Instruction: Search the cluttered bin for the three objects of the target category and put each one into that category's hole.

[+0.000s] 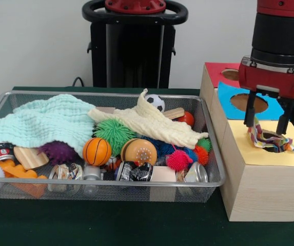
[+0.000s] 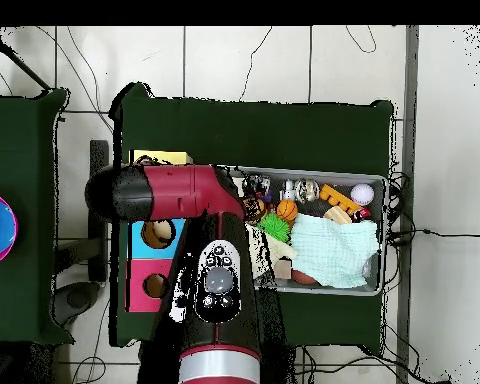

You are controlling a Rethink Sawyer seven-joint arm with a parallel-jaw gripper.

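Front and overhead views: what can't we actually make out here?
- Yellow hole, front view: a patterned cloth covers the opening; how deep the cloth sits is unclear.
- Yellow hole, overhead view: the arm hides it.
- Bin contents under the mint cloth and cream cloth, both views.
- Red hole, front view: partly behind the gripper.

We see the arm [image 1: 281, 46] cut off by the front view's top edge. From overhead it covers the claw and part of the wooden box [image 2: 152, 235], including the yellow panel's hole. The mint cloth [image 1: 44, 123] and the cream cloth [image 1: 149, 123] hide whatever lies beneath them in the wire bin [image 1: 105, 189]. The red panel's hole [image 1: 231, 74] sits partly behind the claw's body.
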